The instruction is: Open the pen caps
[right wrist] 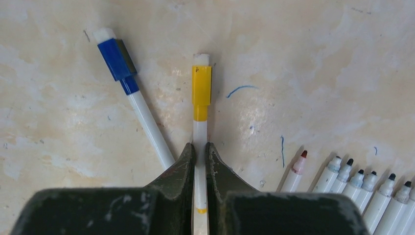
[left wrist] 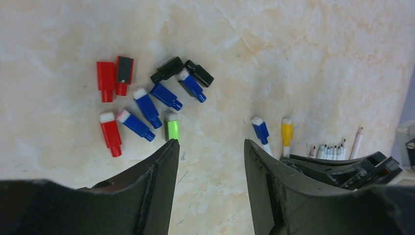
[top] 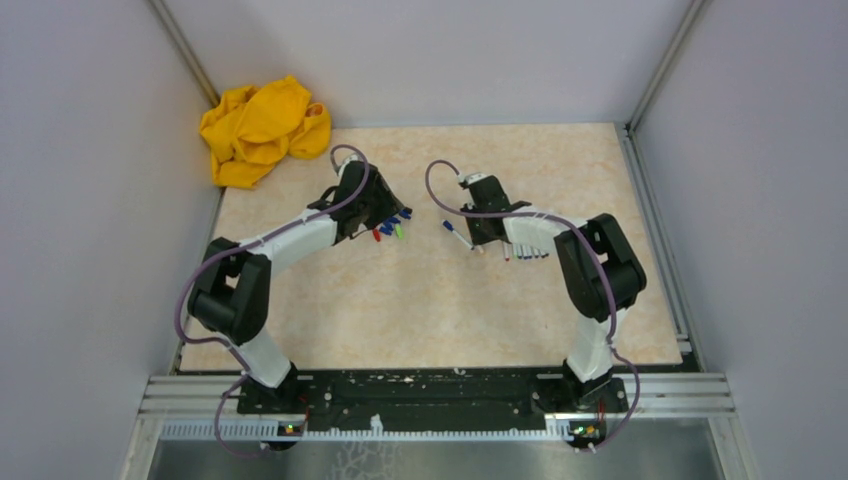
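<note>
Pen caps [top: 392, 227] lie in a small loose cluster on the tabletop [top: 430, 310] in the top view, just in front of the left hand [top: 374, 212] — red, blue and green specks, too small to count there. The right hand [top: 478, 238] sits low over the tabletop a little to the right. A blue-capped pen [top: 455, 233] is just beside it and a row of uncapped pens [top: 526, 252] lies under its arm. A crumpled yellow cloth [top: 262, 130] sits in the far left corner, well apart.

In the left wrist view, the left hand [left wrist: 210, 143] has its fingers [left wrist: 156, 176] apart with nothing between them. Beyond them the loose caps spread out: three red caps [left wrist: 105, 81], four blue caps [left wrist: 147, 108], two black caps [left wrist: 167, 69] and one green cap [left wrist: 172, 129], nearest the left finger. To the right the blue-capped pen [left wrist: 260, 131] and a yellow-capped pen [left wrist: 287, 133] lie side by side, caps on, with the uncapped pens [left wrist: 330, 151] past them.

In the right wrist view, the right hand [right wrist: 199, 147] is clamped on the white barrel of the yellow-capped pen [right wrist: 201, 93], below the cap, which is on the pen. The blue-capped pen [right wrist: 116, 58] lies angled just to the left, its barrel reaching the left finger. The uncapped pens [right wrist: 362, 183] fan out at lower right — one tip reddish, the others dark. Blue ink marks [right wrist: 242, 89] streak the tabletop.
</note>
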